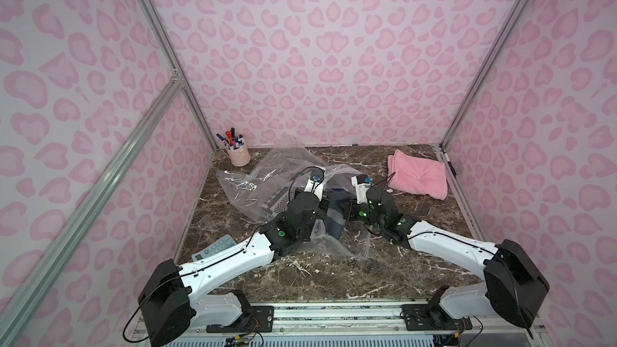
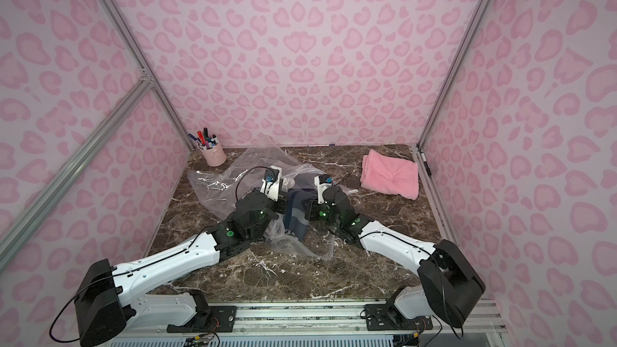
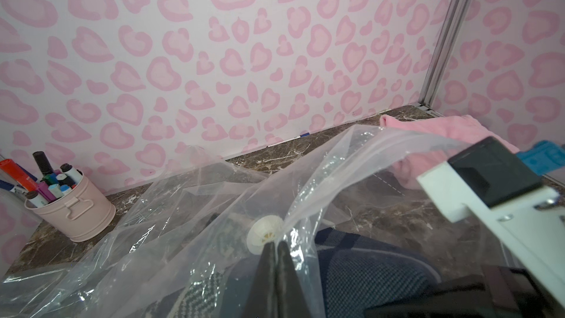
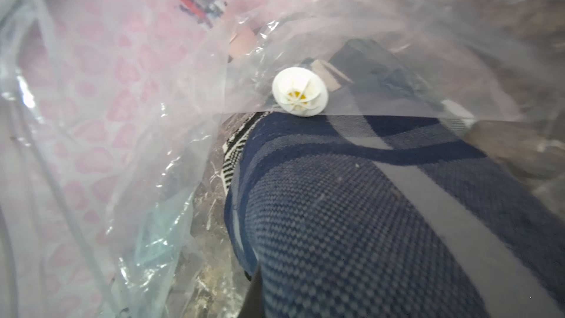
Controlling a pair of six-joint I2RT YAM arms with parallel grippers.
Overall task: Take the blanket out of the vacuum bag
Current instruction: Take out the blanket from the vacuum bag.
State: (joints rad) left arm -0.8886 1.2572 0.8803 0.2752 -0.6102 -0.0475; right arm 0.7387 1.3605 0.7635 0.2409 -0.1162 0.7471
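Step in hand: the blanket is to be drawn out through the bag mouth while the film is held back against the pull.

Observed. The vacuum bag (image 1: 253,178) lies crumpled on the worktop (image 1: 334,278), left of centre. Its white valve (image 3: 265,234) sits just beyond the left fingers (image 3: 266,273). These are pressed fully together, with a fold of bag film pinched between them. The blanket (image 4: 367,224), navy with grey stripes, is seen between the two arms in both top views. Part of it lies under film, and part is apparently past a straight bag edge that crosses it in the right wrist view. Only a sliver of the right fingers (image 4: 252,301) is visible, lying against the blanket. They are closed almost completely. A grip on a fold of the cloth is judged likely, though the contact itself is hidden.

Method, as judged. The film should be anchored low and towards the left while the cloth is pulled the opposite way, to the right and slightly up, so that the bag is not dragged along. A slow, steady draw is advised, since the knit is bulky and may bunch at the mouth. If only one layer is held, the blanket may unfold rather than slide, so a regrip deeper on the roll should be allowed for. The pink towel (image 1: 417,175) at the far right should be avoided. Bare worktop nearer the front is the better landing spot.
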